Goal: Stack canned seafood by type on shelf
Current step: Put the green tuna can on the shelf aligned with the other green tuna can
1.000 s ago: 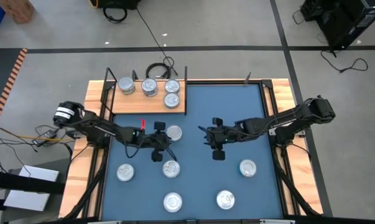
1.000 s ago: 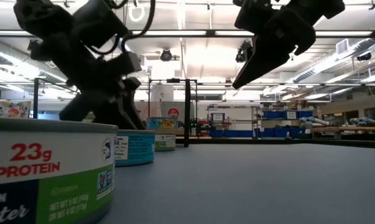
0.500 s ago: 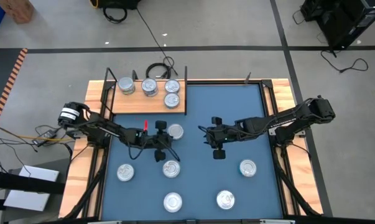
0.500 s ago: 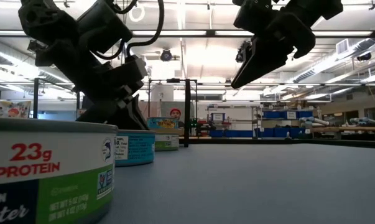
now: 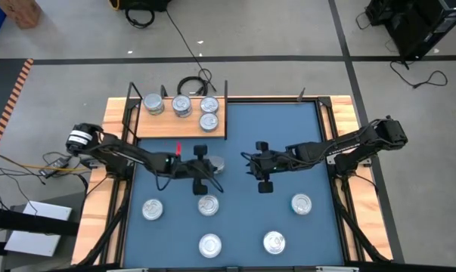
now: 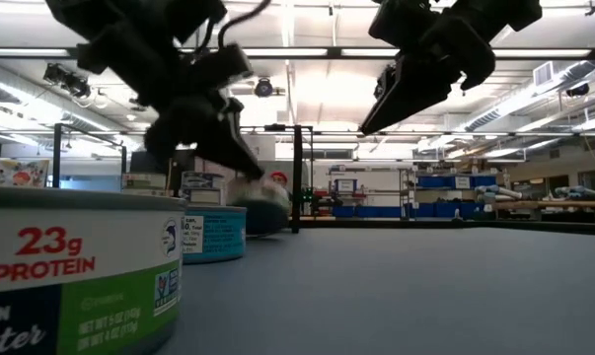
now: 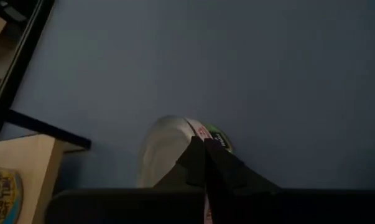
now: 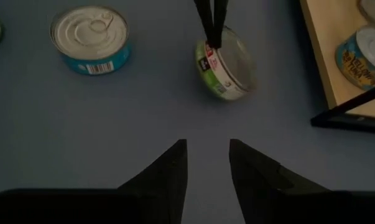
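So the left gripper (image 5: 210, 165) is out over the big blue table mat (image 5: 243, 227), just in front of the light-brown wooden shelf board with thin black corner posts (image 5: 156, 127), and its two dark fingers (image 8: 211, 22) are pinched tight on the rim of a small round silver tin with a green and white label (image 8: 227, 59). In the right wrist view that tin hangs tilted, lid facing sideways, with the fingers clamped on its upper edge. From the low view the tin (image 6: 260, 205) looks blurry and seems lifted off the mat, though I can't say for sure it's fully clear of it.

The right gripper (image 5: 252, 168) hangs above the middle of the mat, well apart from any tin, fingers (image 8: 165, 171) parted with a clear gap and nothing between them, pointing toward the left gripper and its tin.

Four round silver tins already sit on the shelf: three in a row along the back (image 5: 181, 106) and one more (image 5: 209, 122) in front of the rightmost one. Loose on the mat there's a silver tin with a teal-blue label (image 8: 91, 38) just in front of the left gripper, another one off to the left (image 5: 152, 208), two near the front edge (image 5: 209, 245) and (image 5: 274, 242), and one on the right side (image 5: 301, 203). The low view also has a big close-up tin with "23g PROTEIN" printed on it (image 6: 75, 271) at its left edge
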Motion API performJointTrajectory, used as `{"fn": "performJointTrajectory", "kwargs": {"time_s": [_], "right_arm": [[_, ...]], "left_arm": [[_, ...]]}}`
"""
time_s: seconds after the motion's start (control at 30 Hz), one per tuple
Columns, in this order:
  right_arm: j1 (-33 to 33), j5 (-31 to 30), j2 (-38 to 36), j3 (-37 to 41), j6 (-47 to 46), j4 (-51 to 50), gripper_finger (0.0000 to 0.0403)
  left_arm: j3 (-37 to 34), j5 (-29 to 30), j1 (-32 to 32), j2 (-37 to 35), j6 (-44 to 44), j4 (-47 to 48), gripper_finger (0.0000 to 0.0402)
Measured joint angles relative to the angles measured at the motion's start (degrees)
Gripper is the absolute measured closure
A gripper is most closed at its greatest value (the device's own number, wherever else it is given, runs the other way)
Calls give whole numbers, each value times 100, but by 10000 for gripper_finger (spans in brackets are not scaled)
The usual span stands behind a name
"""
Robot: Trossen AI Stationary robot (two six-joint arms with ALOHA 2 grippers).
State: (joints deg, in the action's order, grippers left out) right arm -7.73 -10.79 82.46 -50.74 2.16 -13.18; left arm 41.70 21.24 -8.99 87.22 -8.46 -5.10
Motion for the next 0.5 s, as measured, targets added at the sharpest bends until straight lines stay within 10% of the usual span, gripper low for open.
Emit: {"fn": "performJointTrajectory", "kwargs": {"time_s": [0.5], "right_arm": [[-150,-19,734,0,288,1018,253]], "left_arm": [[27,-683,-120,-673,545,381,399]]}}
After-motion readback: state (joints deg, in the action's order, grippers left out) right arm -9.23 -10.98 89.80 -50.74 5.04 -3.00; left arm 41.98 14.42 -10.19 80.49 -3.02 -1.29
